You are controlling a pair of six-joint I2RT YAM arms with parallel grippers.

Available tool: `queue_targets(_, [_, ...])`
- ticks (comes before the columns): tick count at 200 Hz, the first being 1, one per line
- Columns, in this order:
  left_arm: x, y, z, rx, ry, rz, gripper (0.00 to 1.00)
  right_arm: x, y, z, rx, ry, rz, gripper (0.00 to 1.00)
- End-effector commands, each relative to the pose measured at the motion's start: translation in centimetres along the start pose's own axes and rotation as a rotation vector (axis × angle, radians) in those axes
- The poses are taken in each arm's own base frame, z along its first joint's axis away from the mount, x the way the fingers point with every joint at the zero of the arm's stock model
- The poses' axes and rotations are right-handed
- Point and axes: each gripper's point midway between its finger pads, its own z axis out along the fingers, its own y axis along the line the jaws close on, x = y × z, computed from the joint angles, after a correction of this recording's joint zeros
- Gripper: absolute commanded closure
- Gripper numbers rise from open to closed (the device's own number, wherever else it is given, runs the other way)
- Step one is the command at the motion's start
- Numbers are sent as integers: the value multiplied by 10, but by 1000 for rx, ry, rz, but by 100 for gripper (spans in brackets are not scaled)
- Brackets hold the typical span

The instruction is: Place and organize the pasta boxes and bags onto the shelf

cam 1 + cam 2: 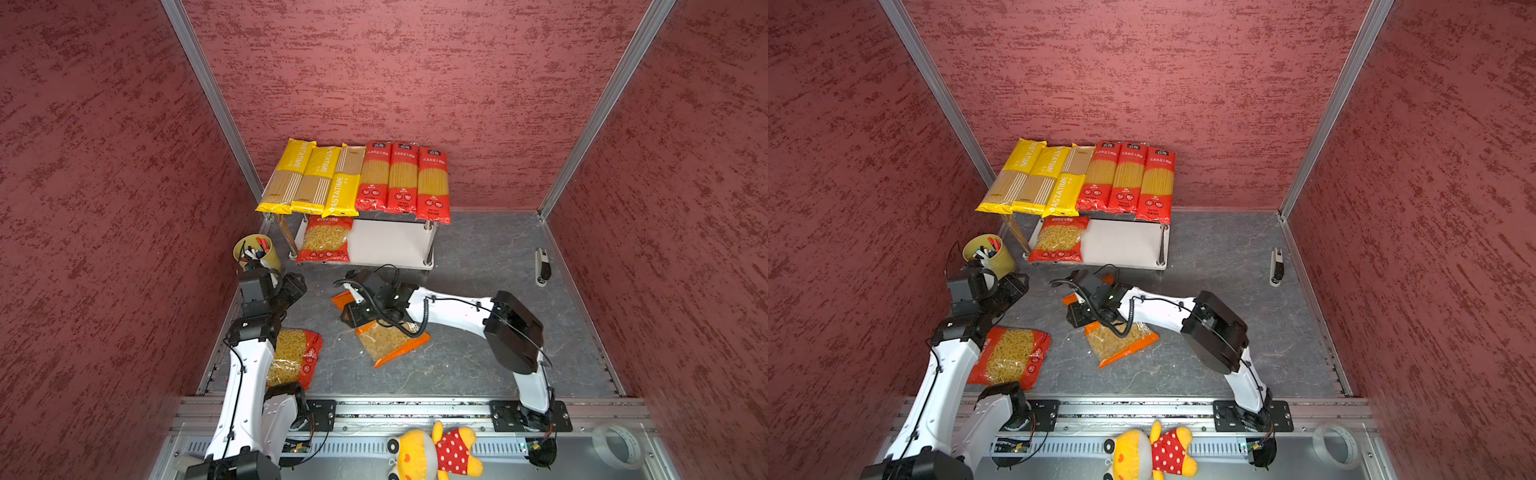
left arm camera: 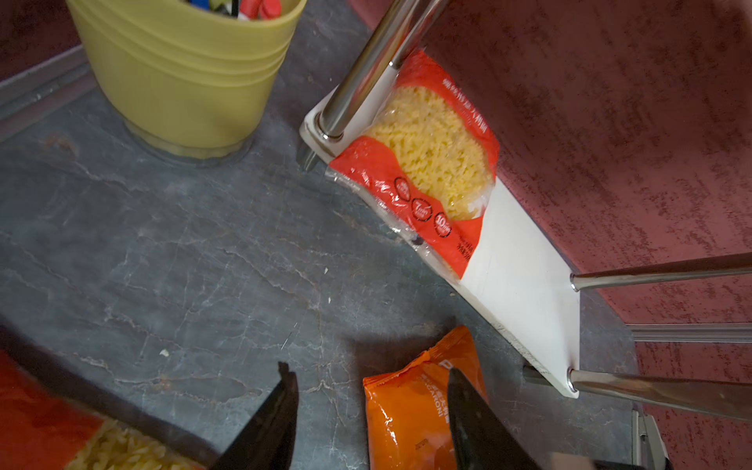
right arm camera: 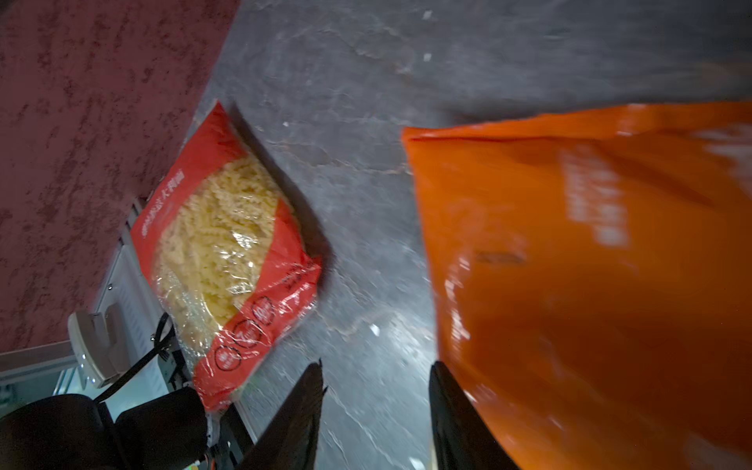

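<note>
The macaroni bag [image 1: 386, 338] lies flat on the tabletop [image 1: 478, 357] in front of the shelf [image 1: 390, 245], partly under the right gripper [image 3: 378, 366]. Its jaws stand apart over bare tabletop, with the bag's orange end just beside one of them. The left gripper [image 2: 368, 368] has its jaws apart too, and empty. The bag looks light, soft and slick. Loose pasta would shift and the film sag, so a pinch on the flat sealed end seems safest.
</note>
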Motion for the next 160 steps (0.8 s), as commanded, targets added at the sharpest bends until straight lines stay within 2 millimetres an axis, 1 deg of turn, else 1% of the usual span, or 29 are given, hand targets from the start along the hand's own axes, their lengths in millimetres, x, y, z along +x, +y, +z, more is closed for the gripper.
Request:
queue_targets(1, [-10,-4,-11,-6,-27,48,41,9,25,27,-104,80,-84,51])
queue_targets(17, [-13,-6,-15,-11,-36,61,41,12,27,43,-115,104,-120,48])
queue_targets(31, [-14,-8,-17,-4,-34,58,41,12,32,51,-133,100,-162,43])
queue_targets(45, [-12,-10,-17,11,-25,43,41,10,30,59,-128,97,-180,40])
queue_targets(65, [-8,-12,-14,34,-16,21,41,9,25,72,-110,105,-189,39])
queue_targets(78, [-5,-13,-12,43,-9,12,41,13,21,83,-107,126,-187,39])
queue_targets(93, [-4,-14,-11,53,-6,6,41,18,21,94,-122,147,-185,40])
queue_targets(110, [-4,-15,-11,58,-5,6,41,24,25,102,-138,171,-195,46])
queue_targets(121, [-5,-15,-12,58,-7,7,41,26,30,102,-140,176,-214,50])
queue_targets(139, [-5,-16,-13,58,-9,11,41,23,40,96,-144,166,-249,58])
queue_targets(160, [-7,-22,-15,78,-8,6,41,11,53,80,-150,140,-280,75])
